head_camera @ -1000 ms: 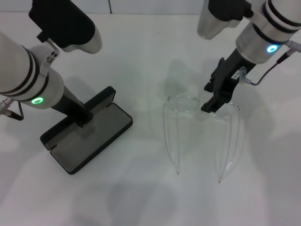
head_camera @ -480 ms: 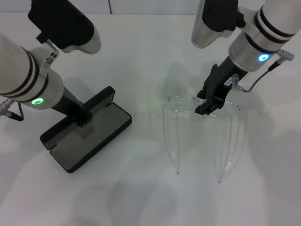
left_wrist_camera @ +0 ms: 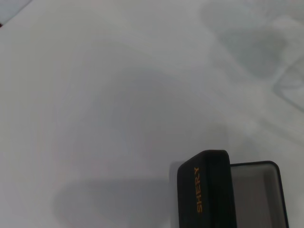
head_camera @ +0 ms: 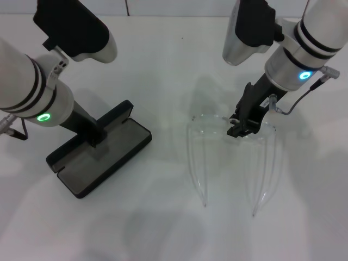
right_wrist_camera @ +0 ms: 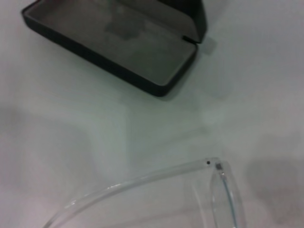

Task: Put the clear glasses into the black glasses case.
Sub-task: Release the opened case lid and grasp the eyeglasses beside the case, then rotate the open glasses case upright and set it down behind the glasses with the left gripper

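The black glasses case (head_camera: 106, 155) lies open at the left of the white table, grey lining up and lid raised. My left gripper (head_camera: 96, 138) sits on the raised lid and appears shut on it. The left wrist view shows the lid (left_wrist_camera: 204, 190) with its orange lettering. The clear glasses (head_camera: 209, 116) lie to the right with arms unfolded, pointing toward me. My right gripper (head_camera: 238, 130) is closing on the middle of their front. In the right wrist view the clear glasses (right_wrist_camera: 142, 183) lie close and the black glasses case (right_wrist_camera: 128, 47) sits beyond.
A bare white table (head_camera: 163, 228) spreads between the case and the glasses and in front of both. A thin cable (head_camera: 296, 100) loops beside the right wrist.
My right gripper came in over the front of the glasses and is closing on it. The glasses have shifted, their arm tips now nearer me. The left arm and the case have not moved.
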